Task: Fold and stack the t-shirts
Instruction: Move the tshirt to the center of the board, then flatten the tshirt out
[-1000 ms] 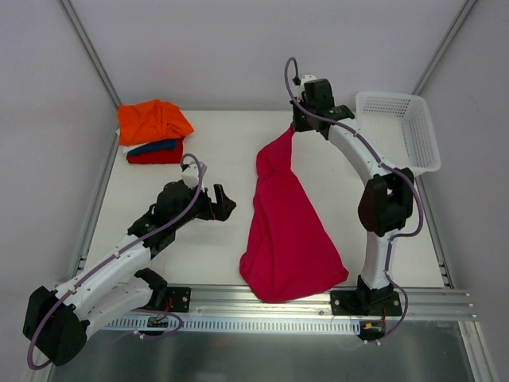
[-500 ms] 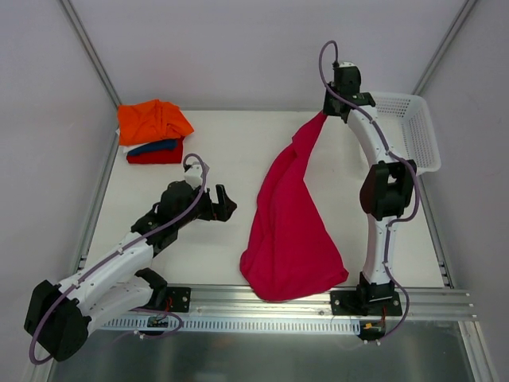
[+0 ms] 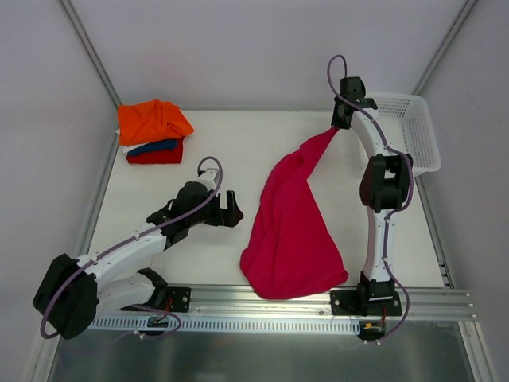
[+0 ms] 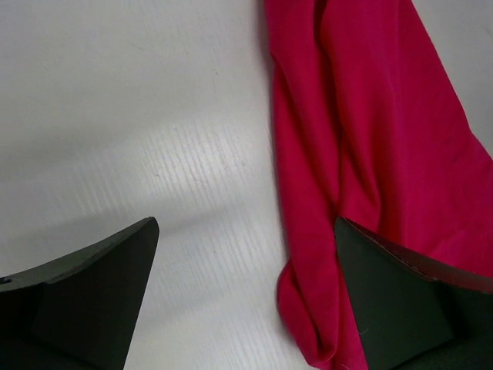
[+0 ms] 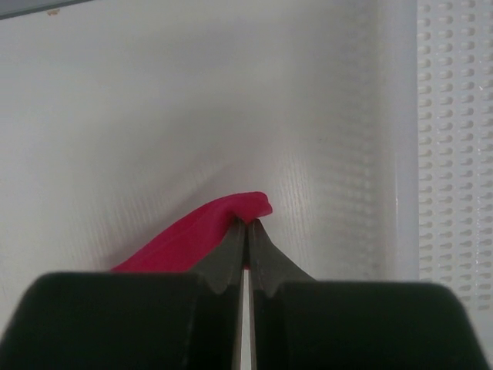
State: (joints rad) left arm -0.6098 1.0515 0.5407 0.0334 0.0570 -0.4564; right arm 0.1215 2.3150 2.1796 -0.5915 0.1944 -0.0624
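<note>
1. Big tee (image 3: 290, 227): plain magenta-pink, no print.
2. Folded ones: orange tee (image 3: 153, 121), dk blue tee (image 3: 157, 146), red tee (image 3: 156, 157), all plain.
3. Basket (image 3: 425, 135): white mesh w/ small holes.
4. Table (image 3: 223, 143): white, faint ribbed lines.

walls: plain grey-white | table (image 3: 223, 151): white, evenly lit | near edge: metal rail (image 3: 262, 298)

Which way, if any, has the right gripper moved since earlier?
Yes. The right gripper, shut on the magenta-pink cloth t-shirt, moved right, nearer the white plastic mesh basket.
</note>
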